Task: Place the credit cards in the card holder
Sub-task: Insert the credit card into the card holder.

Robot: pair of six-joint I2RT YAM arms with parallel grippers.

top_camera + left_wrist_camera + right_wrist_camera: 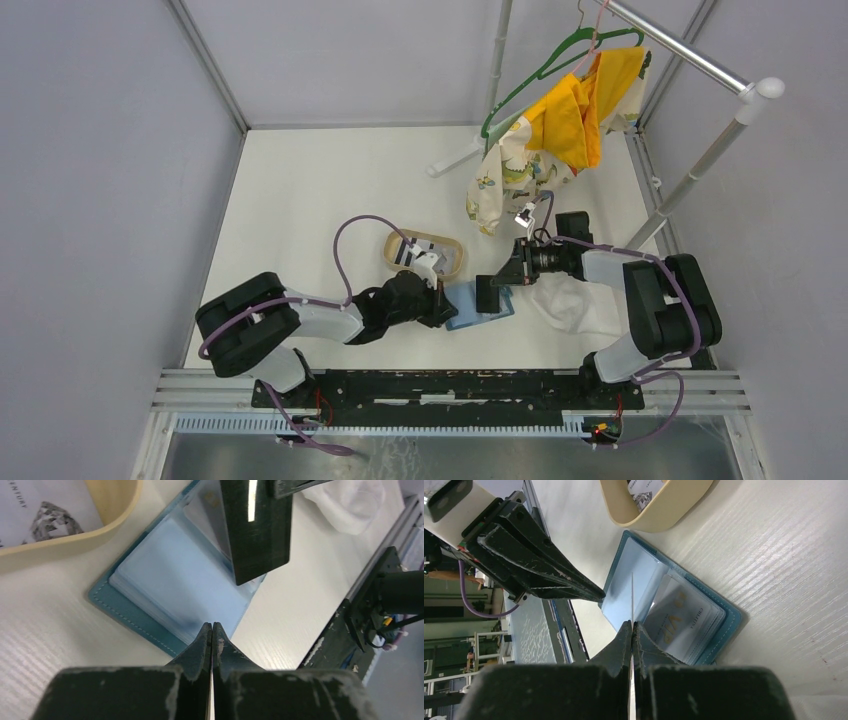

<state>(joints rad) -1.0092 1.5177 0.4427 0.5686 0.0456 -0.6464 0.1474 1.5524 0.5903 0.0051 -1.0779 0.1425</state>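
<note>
The blue card holder [468, 315] lies open on the table, its clear sleeves [170, 575] facing up. One sleeve holds a pale card [681, 622] with gold lettering. My left gripper [212, 626] is shut, its tips resting on the near edge of the sleeves. My right gripper [632, 625] is shut on a black credit card [257, 530], held roughly flat over the open holder [724, 625]. In the right wrist view that card shows only as a thin line [632, 597]. More cards [412, 250] lie in the tan tray.
The tan oval tray [452, 262] stands just behind the holder. A white cloth [565, 300] lies to the holder's right, under the right arm. A clothes rack [700, 60] with hanging garments [560, 130] occupies the back right. The black rail [450, 385] runs along the near edge.
</note>
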